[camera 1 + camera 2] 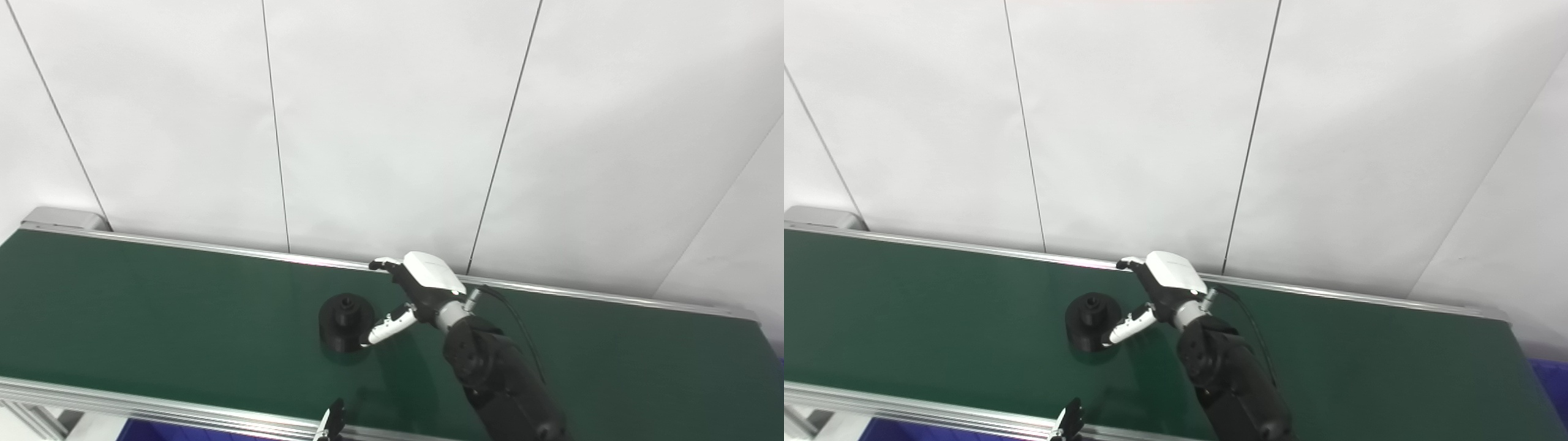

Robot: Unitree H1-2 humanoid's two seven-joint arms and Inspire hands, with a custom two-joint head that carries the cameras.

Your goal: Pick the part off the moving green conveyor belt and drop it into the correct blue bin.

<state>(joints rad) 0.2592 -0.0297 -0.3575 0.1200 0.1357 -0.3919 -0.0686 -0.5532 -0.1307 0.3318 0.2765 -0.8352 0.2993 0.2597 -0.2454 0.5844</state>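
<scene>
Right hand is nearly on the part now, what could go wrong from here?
1. The right hand is open beside the round black stepped part, with only one white fingertip at its edge. It may nudge the part instead of gripping.
2. The green conveyor belt could carry the part past the fingers before they close.
3. Only the fingertips of the left hand show at the near rail, so it looks badly placed to assist.

We see the part (pixel 346 321), a black round piece with a wide base and a narrower raised hub holding a small hole on top. It stands upright on the green conveyor belt (pixel 153 318), near the belt's middle, at about seven o'clock from the picture's centre.
</scene>
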